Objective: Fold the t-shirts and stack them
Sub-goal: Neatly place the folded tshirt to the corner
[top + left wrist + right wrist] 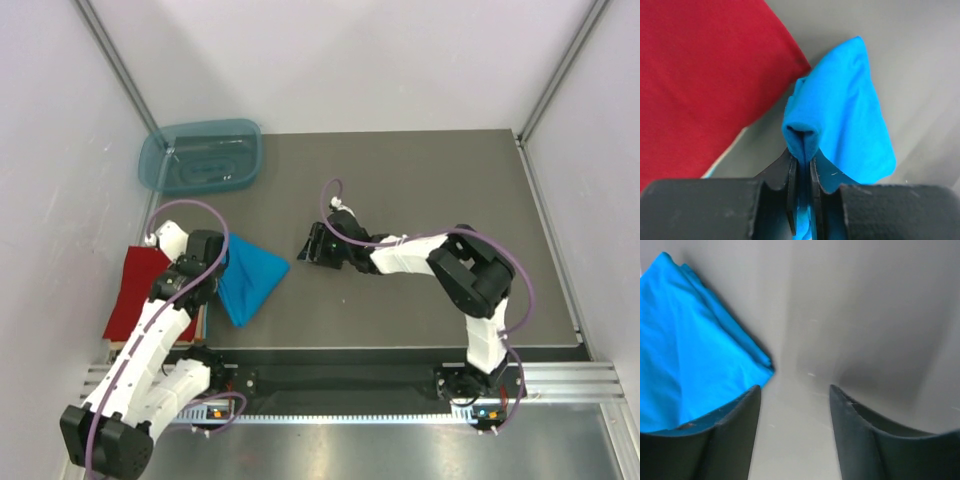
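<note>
The turquoise-blue t-shirt [252, 282] lies folded into a rough triangle at the table's left side. My left gripper [222, 264] is shut on a bunched fold of it; in the left wrist view the blue cloth [850, 115] runs down between the jaws of that gripper [803, 159]. The red t-shirt [135, 293] lies flat at the far left, its edge [700, 75] right beside the blue one. My right gripper [304, 247] hovers low just right of the blue shirt's point, open and holding nothing [795, 395]. The shirt's corner [685, 360] shows left of its fingers.
A translucent blue-green plastic tub [200, 155] stands at the back left corner. A pale edge [726, 155] shows under the red shirt. Bare grey table [430, 200] stretches to the right and back. Metal frame posts and walls enclose the table.
</note>
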Available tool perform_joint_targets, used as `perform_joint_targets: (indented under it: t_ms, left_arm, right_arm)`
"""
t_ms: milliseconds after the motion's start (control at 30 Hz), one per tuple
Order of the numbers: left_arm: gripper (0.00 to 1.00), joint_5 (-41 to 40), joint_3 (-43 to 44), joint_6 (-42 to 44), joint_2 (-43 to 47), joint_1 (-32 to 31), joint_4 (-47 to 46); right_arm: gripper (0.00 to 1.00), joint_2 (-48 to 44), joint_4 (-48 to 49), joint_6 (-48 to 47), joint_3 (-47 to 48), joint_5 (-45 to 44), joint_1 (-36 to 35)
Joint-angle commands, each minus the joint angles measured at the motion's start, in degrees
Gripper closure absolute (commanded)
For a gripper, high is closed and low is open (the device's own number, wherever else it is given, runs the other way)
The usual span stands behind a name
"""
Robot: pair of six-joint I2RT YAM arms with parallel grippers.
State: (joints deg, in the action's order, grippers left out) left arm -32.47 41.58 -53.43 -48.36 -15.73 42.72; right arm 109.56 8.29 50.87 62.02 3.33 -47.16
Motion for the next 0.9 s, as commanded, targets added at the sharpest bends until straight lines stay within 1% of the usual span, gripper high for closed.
perform_joint_targets:
  t_ms: [0,67,100,167,233,300,433,500,633,733,867]
  left_arm:
    - [1.0,-5.41,1.66,2.54,2.74,1.48,0.0]
    - [1.0,-4.89,1.31,2.89,3.71,1.66,-0.53]
    - [1.0,-4.71,1.39,2.81,4.06,1.66,-0.44]
    - [1.0,-4.45,1.57,2.63,4.76,1.66,0.34]
    - [1.0,-4.62,1.75,2.45,5.2,1.66,1.22]
    - [1.0,-4.36,1.57,2.45,5.55,1.66,1.31]
    - [1.0,-2.43,0.96,1.32,5.91,1.66,0.88]
    - [1.0,-1.72,0.69,0.96,5.91,1.66,0.61]
    - [1.0,-0.58,0.25,0.26,6.35,1.66,0.35]
    - [1.0,-0.32,0.25,-0.01,6.79,1.66,0.52]
    - [1.0,-0.58,0.34,-0.27,7.22,1.66,1.14]
  right_arm:
    - [0.41,4.07,5.94,8.42,4.51,4.21,-2.23]
    - [0.35,6.28,7.52,13.18,4.87,4.4,-3.29]
    - [0.34,6.63,8.05,16.85,5.04,3.18,-4.08]
    - [0.33,7.25,3.24,20.65,6.44,0.64,-4.96]
    - [0.33,7.95,-3.52,22.85,9.25,-2.97,-5.84]
    - [0.35,8.65,-6.0,26.45,10.4,-5.61,-6.45]
    - [0.38,10.49,-14.68,31.82,13.65,-10.0,-9.52]
    - [0.38,10.94,-15.85,35.5,13.48,-11.15,-10.41]
    - [0.39,13.65,-16.99,37.98,14.96,-11.6,-11.73]
    - [0.41,15.59,-18.05,39.21,16.11,-10.63,-12.17]
    - [0.46,16.65,-21.73,40.09,17.87,-12.64,-12.78]
